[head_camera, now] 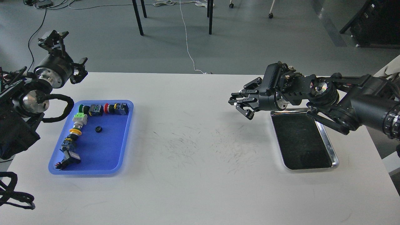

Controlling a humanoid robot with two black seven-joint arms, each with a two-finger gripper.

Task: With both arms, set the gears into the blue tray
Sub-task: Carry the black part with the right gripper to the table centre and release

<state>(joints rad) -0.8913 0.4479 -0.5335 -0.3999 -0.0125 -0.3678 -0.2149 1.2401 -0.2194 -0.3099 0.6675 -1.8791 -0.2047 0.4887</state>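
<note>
The blue tray [104, 153] lies at the table's left. One small black gear [98, 129] rests in its middle, with colourful push-button switches [103, 109] along its far and left sides. My left gripper [53, 37] is raised beyond the tray's far left corner, fingers apart and nothing in them. My right gripper [239, 105] hovers over the white table just left of the silver tray [334, 157], pointing left. Its fingers are drawn together; the small piece they hold is mostly hidden between them.
The silver tray's dark inside holds nothing that I can see. Faint scratch marks [203, 143] cover the table's middle. Chair legs and a white cable stand on the floor beyond the far edge.
</note>
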